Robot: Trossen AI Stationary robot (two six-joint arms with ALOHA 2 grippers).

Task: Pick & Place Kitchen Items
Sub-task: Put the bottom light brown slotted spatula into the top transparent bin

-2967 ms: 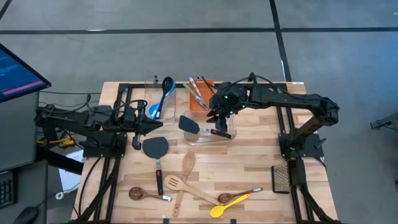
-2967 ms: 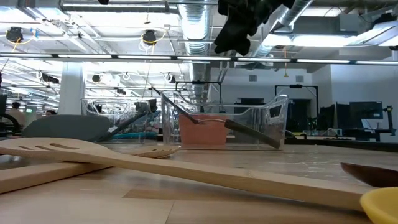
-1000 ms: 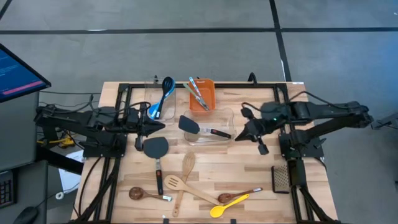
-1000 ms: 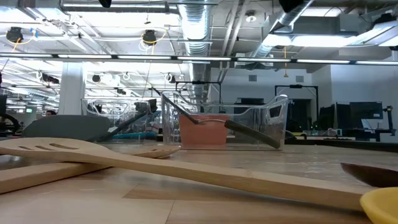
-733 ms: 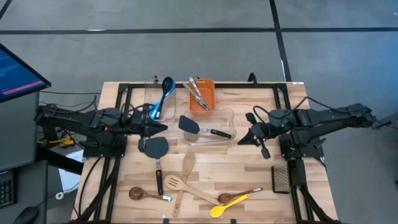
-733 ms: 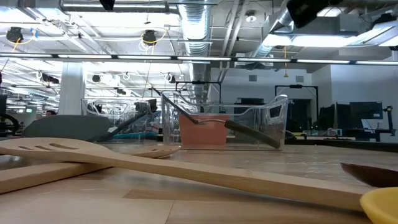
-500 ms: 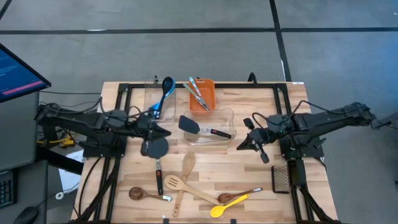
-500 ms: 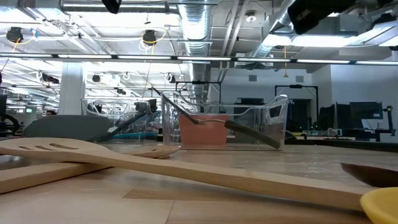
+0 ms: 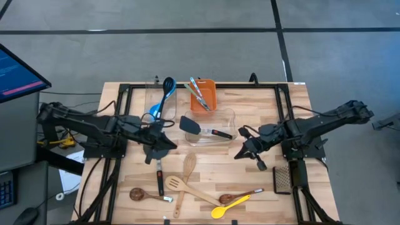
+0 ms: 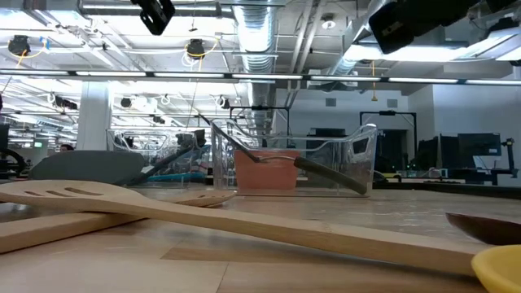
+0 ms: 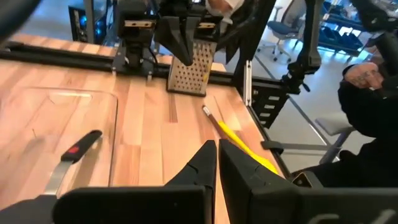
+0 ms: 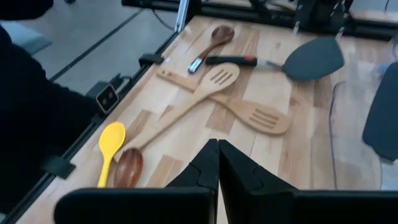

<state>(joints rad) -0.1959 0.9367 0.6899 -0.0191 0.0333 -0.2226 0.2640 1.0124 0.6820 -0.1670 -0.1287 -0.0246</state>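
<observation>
- Kitchen items lay in two groups on the pale planked wooden table (image 9: 262, 103). Toward 6 o'clock were a wooden slotted spatula (image 9: 176, 184), a second slotted wooden spatula (image 9: 187, 165), a dark brown spoon (image 9: 139, 194), a glossy yellow spoon (image 9: 220, 211) and a black turner (image 9: 158, 164) with a flat broad blade.
- Toward 12 o'clock, a blue spoon (image 9: 166, 94) leaned in a clear tub (image 9: 152, 94), thin utensils stood in an orange rectangular bin (image 9: 208, 100), and a second black turner (image 9: 191, 125) rested in a clear plastic tub (image 9: 229, 117).
- Left gripper (image 9: 170, 145) hung over the first turner's blade, its dark tapered fingers pressed together and holding nothing.
- Right gripper (image 9: 240, 152) hung at 3 o'clock of the centre, jaws likewise pressed together, empty.
- A perforated metal grater (image 9: 282, 178) lay near the 4 o'clock edge.
</observation>
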